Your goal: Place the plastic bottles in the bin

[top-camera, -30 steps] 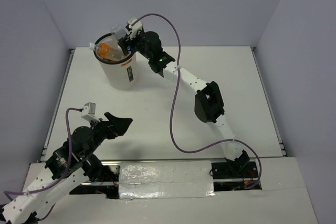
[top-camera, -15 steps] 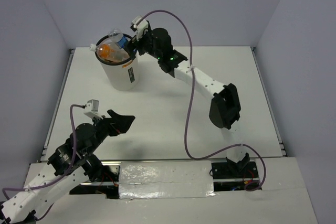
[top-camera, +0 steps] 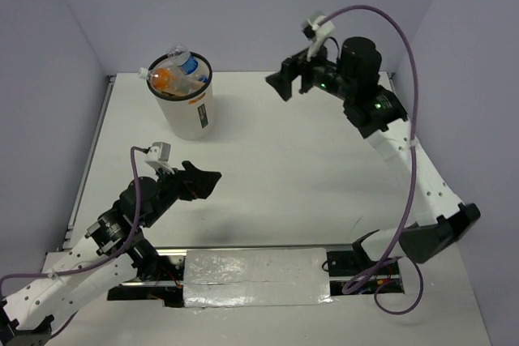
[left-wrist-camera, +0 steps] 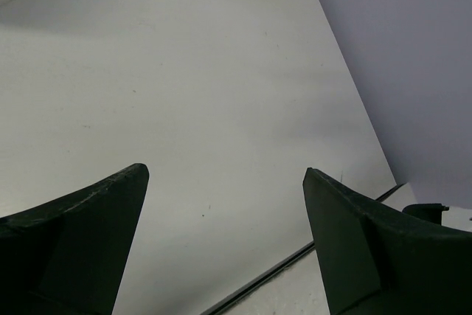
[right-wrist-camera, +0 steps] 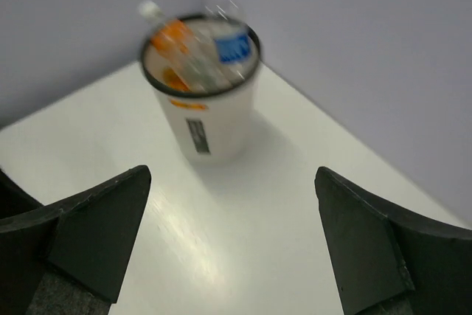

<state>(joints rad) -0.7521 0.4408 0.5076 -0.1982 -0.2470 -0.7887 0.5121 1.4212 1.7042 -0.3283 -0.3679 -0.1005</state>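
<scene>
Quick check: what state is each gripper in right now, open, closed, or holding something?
Left gripper: open, holding nothing.
Right gripper: open, holding nothing.

Side of bin (right-wrist-camera: 228, 119), dark label (right-wrist-camera: 198, 136): print too small and blurred to read.
Under bin rim, orange mark (right-wrist-camera: 181, 104): no legible characters.
Top bottle (top-camera: 183, 57), blue label (right-wrist-camera: 234, 48): blurred, no words readable.

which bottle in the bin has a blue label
The clear bottle poking up at the bin's far rim; the orange-labeled bottle beside it leans over the left rim.
</scene>
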